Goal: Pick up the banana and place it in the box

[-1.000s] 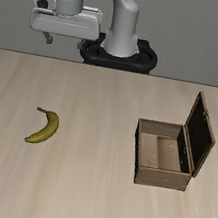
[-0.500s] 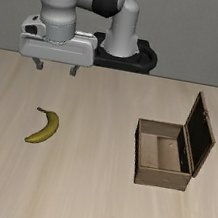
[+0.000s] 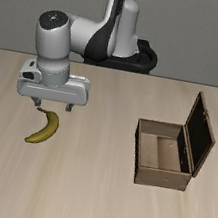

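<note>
Zero contact yet. Hovers with gripper (image 3: 53, 104) spread apart just above banana (image 3: 43, 129), open box (image 3: 160, 178) well to the exterior view's right of banana. Best to drop straight, straddle curved middle across its width, then clamp.

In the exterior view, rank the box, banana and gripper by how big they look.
1. box
2. gripper, though it hangs nearer the camera, which may inflate its size
3. banana

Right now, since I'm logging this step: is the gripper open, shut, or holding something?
Gripper: open, fingers spread apart, holding nothing. It hangs just above the banana, which lies on the table.
</note>
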